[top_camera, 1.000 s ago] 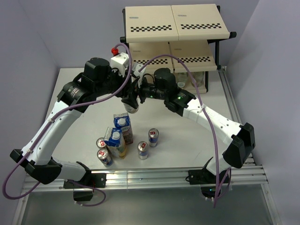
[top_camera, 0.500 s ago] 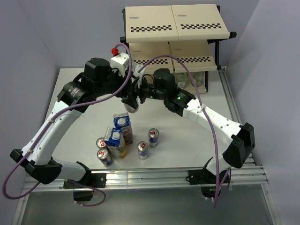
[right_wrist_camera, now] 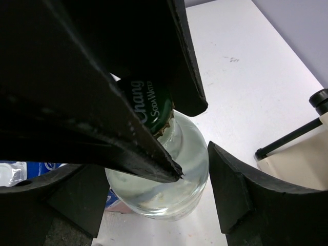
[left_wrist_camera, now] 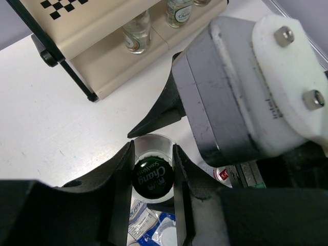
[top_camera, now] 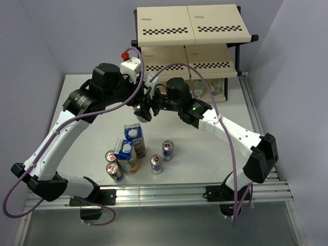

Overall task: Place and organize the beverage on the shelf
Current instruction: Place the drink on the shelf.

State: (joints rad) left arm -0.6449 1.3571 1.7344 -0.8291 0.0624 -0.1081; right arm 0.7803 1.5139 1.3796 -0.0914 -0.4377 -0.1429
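— How far along was the job?

— Well short of half, I'd say. At least two clear bottles point(left_wrist_camera: 137, 36) stood on the lowest tier of the shelf point(top_camera: 192, 23), toward its right end, and a third may have sat beside them, cut off by the frame edge. I saw no can or carton on any tier. The four cans point(top_camera: 156, 164) and the two cartons point(top_camera: 134, 137) stood grouped on the table point(top_camera: 215, 154), near and left of the shelf.

— And the soda-water bottle point(left_wrist_camera: 152, 178)?

— It was in the air over the table, just far of the cartons and near-left of the shelf. The left gripper point(left_wrist_camera: 152, 154) was clamped on its green cap from either side.

— What about the right gripper point(right_wrist_camera: 156, 179)?

— Its jaws stood apart, one on each side of the bottle's clear body. White table showed between the glassy wall and the right-hand finger, so I judged it had no grip yet — it looked like a handover being set up.

— Which way did the bottle point?

— Cap up, base toward the table. Its long axis ran roughly vertical, perhaps leaning slightly, though I couldn't tell the lean for sure.
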